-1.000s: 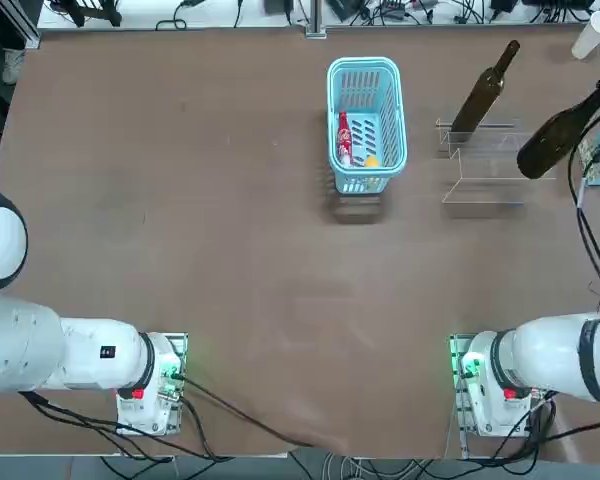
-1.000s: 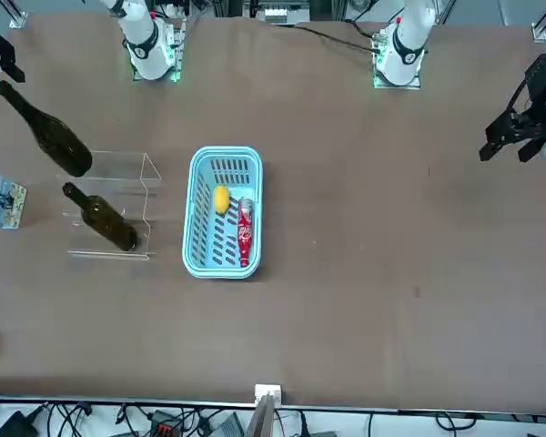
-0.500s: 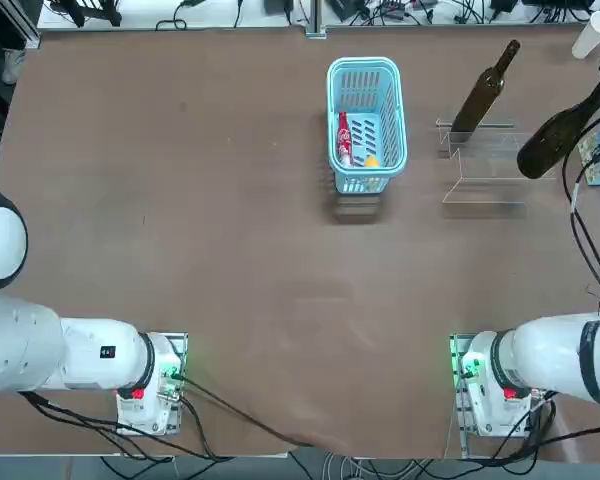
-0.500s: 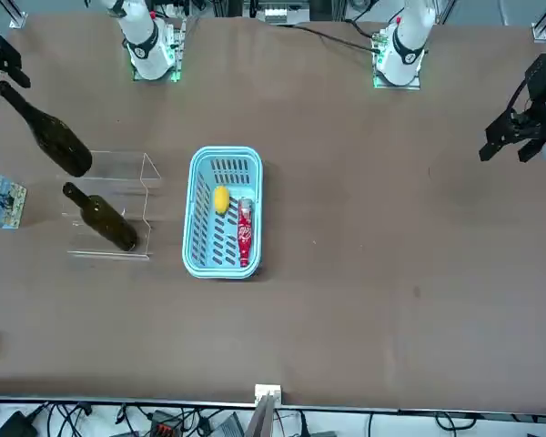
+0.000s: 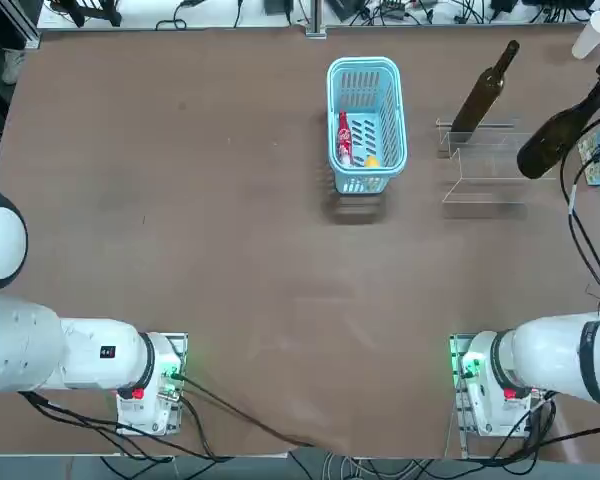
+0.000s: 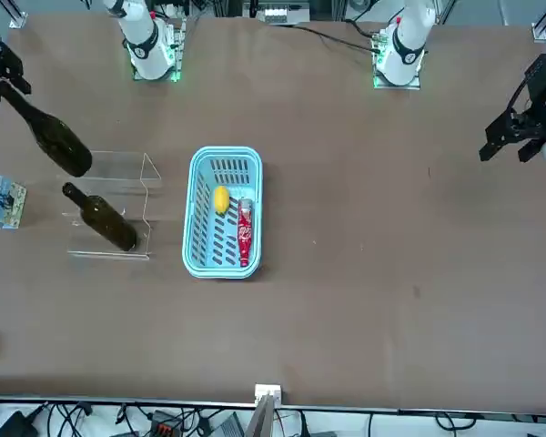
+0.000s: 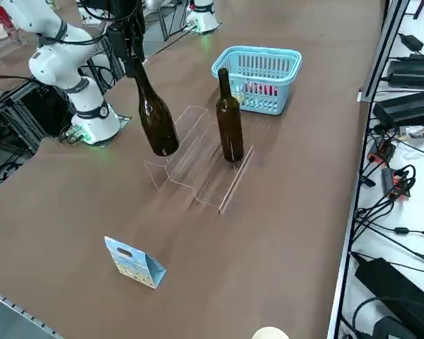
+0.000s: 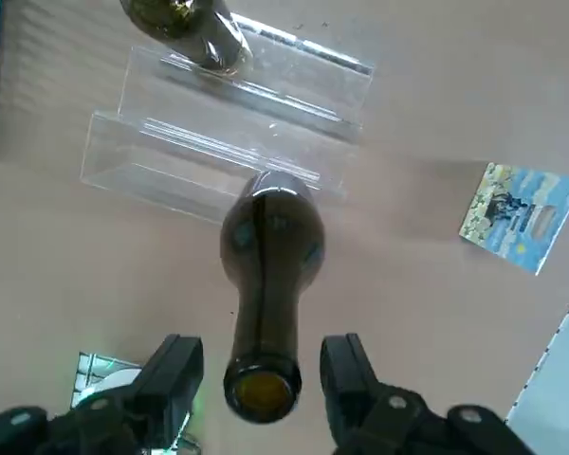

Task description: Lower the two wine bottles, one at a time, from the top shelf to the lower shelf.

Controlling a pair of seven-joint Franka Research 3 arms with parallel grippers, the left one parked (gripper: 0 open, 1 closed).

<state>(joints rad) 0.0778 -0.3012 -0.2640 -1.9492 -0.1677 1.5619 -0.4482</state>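
The light-blue basket (image 5: 333, 110) sits near the middle of the worktop's far edge, holding a small red bottle (image 5: 345, 140) and, beside it, a yellow object (image 6: 221, 199) (the one bright dab in there). To its right, toward the worktop's far right corner, the clear acrylic stand carries both wine bottles upright. One bottle (image 7: 155, 120) is on the top shelf (image 7: 187, 152), the level nearer the robot; the other bottle (image 7: 230, 131) is on the lower shelf (image 7: 219, 185), on the far side.

The right gripper (image 8: 264, 355) is up at the mouth of the top-shelf bottle, its fingers open on either side of the neck, with a gap showing at each side; it grips nothing. The arm reaches in from the robot's side, its wrist above the bottle.

The worktop (image 5: 230, 250) is plain brown. A printed blue carton (image 7: 136, 263) stands between the stand and the right edge, and a white cup (image 5: 592, 35) is near the far right corner. Past the far edge, black cables (image 7: 396, 205) and dark devices lie on a white surface.
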